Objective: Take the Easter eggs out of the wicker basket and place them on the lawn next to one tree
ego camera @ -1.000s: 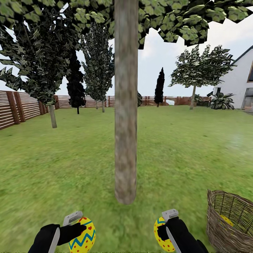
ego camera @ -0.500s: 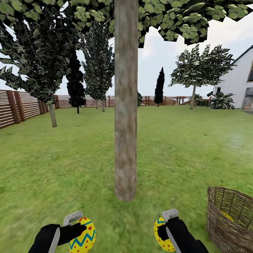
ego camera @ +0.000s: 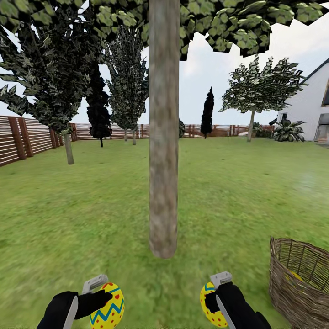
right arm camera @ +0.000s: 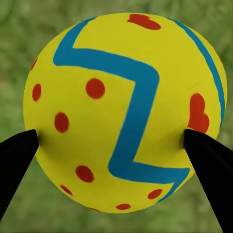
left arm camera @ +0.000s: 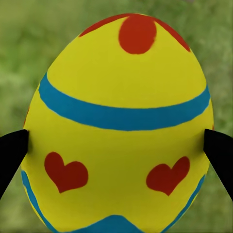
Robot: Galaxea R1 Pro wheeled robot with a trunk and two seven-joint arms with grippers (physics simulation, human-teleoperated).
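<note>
Left claw point(ego camera: 106, 299) pinches a heart-painted egg point(ego camera: 108, 307) — right claw point(ego camera: 211, 299) a dotted egg point(ego camera: 212, 307) — tree point(ego camera: 163, 137) at centre.

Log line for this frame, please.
left gripper: holds egg | right gripper: holds egg | tree: ahead | basket: right

The tree point(ego camera: 163, 137) has a rough, mottled grey-brown bark trunk. The wicker basket point(ego camera: 297, 285), at the lawn's lower right edge, is coarse open-weave brown cane. The lawn point(ego camera: 91, 210) is matt, patchy grass. The heart-painted egg point(left arm camera: 119, 131) and the dotted egg point(right arm camera: 124, 111) look smooth, painted and matt. The fence point(ego camera: 27, 137) is slatted brown wood.
</note>
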